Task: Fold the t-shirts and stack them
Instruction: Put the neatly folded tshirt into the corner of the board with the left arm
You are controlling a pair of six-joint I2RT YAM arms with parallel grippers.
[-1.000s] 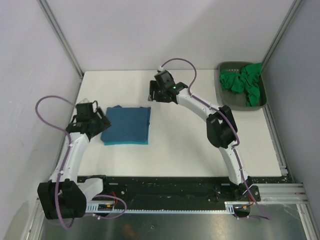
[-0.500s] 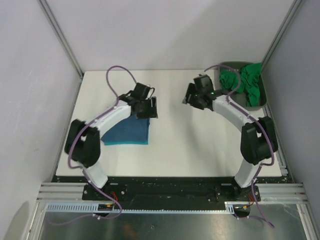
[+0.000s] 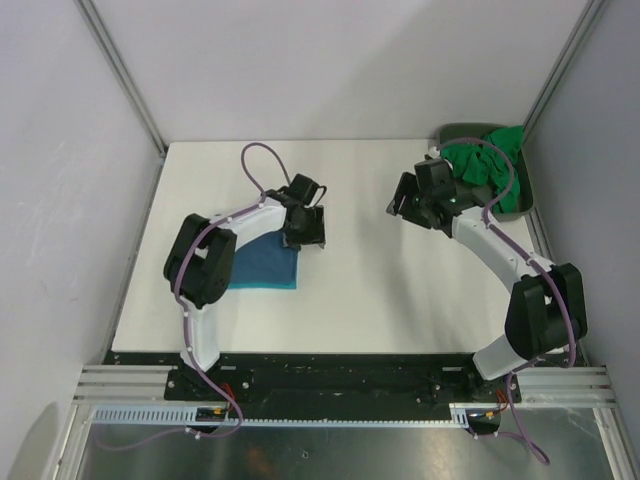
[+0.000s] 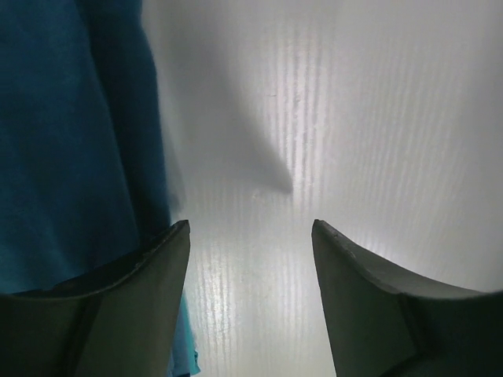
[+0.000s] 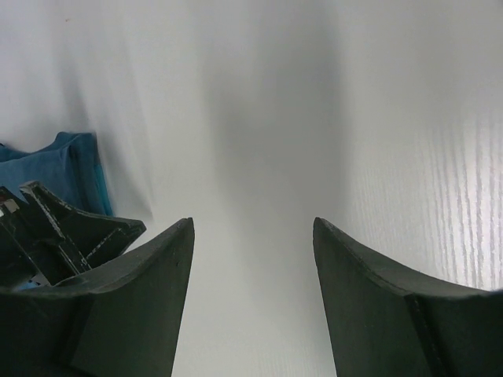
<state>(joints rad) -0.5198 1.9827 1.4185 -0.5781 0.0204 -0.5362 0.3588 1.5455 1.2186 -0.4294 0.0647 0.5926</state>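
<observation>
- Folded steel-blue cloth t-shirt (image 3: pixel 262 268) lies flat on the white bench (image 3: pixel 380 290) at 8 o'clock; that one looks done.
- Left pincer (image 3: pixel 308 232) wide, empty, at its right edge.
- Right pincer (image 3: pixel 410 198) wide, empty, 2 o'clock.
- Crumpled bright green t-shirts (image 3: pixel 485 165) in the dark grey plastic tray (image 3: pixel 518 203), far 1 o'clock, unfolded.

Standing here, I can't read a single word, label, brand name, number or sign on anything in sight.
</observation>
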